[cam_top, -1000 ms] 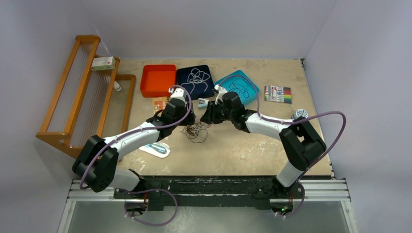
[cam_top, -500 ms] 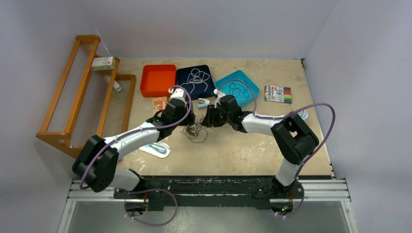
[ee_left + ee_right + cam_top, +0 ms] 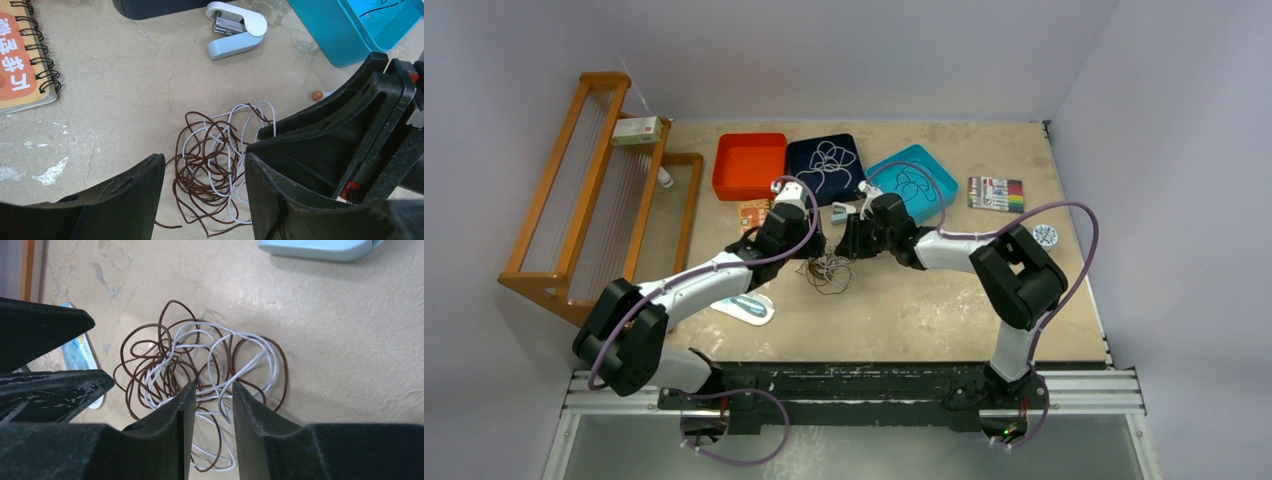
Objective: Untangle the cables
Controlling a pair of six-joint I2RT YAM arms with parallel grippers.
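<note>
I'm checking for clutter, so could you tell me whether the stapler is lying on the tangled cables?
No, the stapler lies on the bare table, apart from the brown and white cables.

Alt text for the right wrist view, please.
A loose tangle of brown and white cables lies on a beige table, with the two black fingers of the right end effector slightly apart over its near edge. The left end effector, open, shows at the left, and a pale blue stapler sits at the top edge.

White characters on orange spiral notebook (image 3: pixel 20 60), illegible; nothing else readable
</note>
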